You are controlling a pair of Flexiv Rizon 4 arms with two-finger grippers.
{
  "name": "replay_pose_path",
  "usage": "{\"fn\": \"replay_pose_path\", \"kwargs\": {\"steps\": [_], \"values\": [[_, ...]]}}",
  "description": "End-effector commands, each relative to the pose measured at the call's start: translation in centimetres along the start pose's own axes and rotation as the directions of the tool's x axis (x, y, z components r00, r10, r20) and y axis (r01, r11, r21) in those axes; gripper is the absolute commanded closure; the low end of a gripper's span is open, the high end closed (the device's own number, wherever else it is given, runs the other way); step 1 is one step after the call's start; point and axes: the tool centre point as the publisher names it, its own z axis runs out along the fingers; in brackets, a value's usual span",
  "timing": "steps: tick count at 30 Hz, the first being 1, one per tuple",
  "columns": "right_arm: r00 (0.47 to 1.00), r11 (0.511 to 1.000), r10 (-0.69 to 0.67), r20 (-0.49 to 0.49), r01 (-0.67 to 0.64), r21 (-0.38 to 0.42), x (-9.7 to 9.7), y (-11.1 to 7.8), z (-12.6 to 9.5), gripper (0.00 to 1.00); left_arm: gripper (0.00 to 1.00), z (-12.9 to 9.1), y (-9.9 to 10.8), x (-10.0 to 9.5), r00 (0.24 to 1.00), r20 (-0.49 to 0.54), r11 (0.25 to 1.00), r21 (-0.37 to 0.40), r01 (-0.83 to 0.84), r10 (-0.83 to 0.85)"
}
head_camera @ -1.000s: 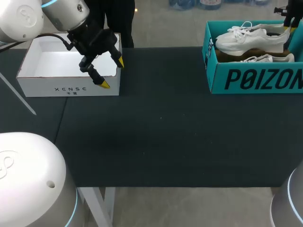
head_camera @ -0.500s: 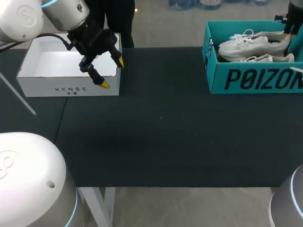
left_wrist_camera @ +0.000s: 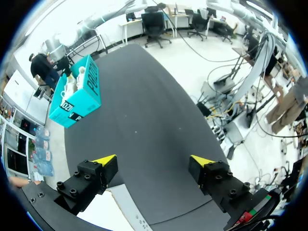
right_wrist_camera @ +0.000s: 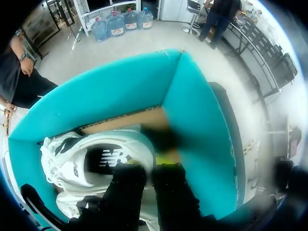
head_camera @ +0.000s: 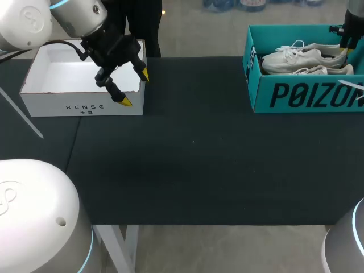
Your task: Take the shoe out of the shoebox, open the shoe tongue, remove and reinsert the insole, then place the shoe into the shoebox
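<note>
The teal shoebox (head_camera: 307, 94) stands at the table's far right, with a white shoe (head_camera: 301, 57) lying in it over a second white shoe (head_camera: 315, 70). My right gripper (head_camera: 344, 46) is at the upper shoe's heel, at the box's right end. In the right wrist view, the right gripper (right_wrist_camera: 153, 166) is shut on the heel of the white shoe (right_wrist_camera: 96, 159), inside the teal shoebox (right_wrist_camera: 125, 91). My left gripper (head_camera: 135, 87) hangs open and holds nothing, over the front right corner of a white box. The left wrist view shows the left gripper (left_wrist_camera: 154, 161) above the dark mat, the shoebox (left_wrist_camera: 79, 94) far ahead.
An open white box (head_camera: 51, 105) sits at the far left of the table, its corner (left_wrist_camera: 115, 211) under my left gripper. The dark mat (head_camera: 193, 159) covers the table between the two boxes.
My right gripper has come down with the white shoe, which sat higher above the shoebox a second ago and now lies lower inside it. The left arm has not moved.
</note>
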Motion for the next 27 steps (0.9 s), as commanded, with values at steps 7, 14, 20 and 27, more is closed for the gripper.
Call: {"fn": "replay_pose_path", "kwargs": {"steps": [7,14,20,27], "values": [[1.000,0.999,0.025,-0.012,-0.025,-0.030,0.2,-0.2,-1.6,0.00,0.00,0.0,0.0,0.0,1.000,-0.001,1.000,-0.003,0.000,0.000],[0.999,0.998,0.019,-0.025,-0.021,-0.059,0.6,-0.6,-4.7,0.00,0.00,0.0,0.0,0.0,1.000,-0.001,1.000,-0.003,0.000,0.000],[0.998,0.998,0.030,-0.049,-0.033,-0.051,1.2,-2.7,-9.0,0.00,0.00,0.0,0.0,0.0,1.000,-0.001,1.000,-0.003,0.000,0.000],[0.998,0.998,-0.002,-0.068,-0.003,-0.069,3.5,-9.3,-13.5,0.00,0.00,0.0,0.0,0.0,1.000,-0.001,1.000,-0.003,0.000,0.000]]}}
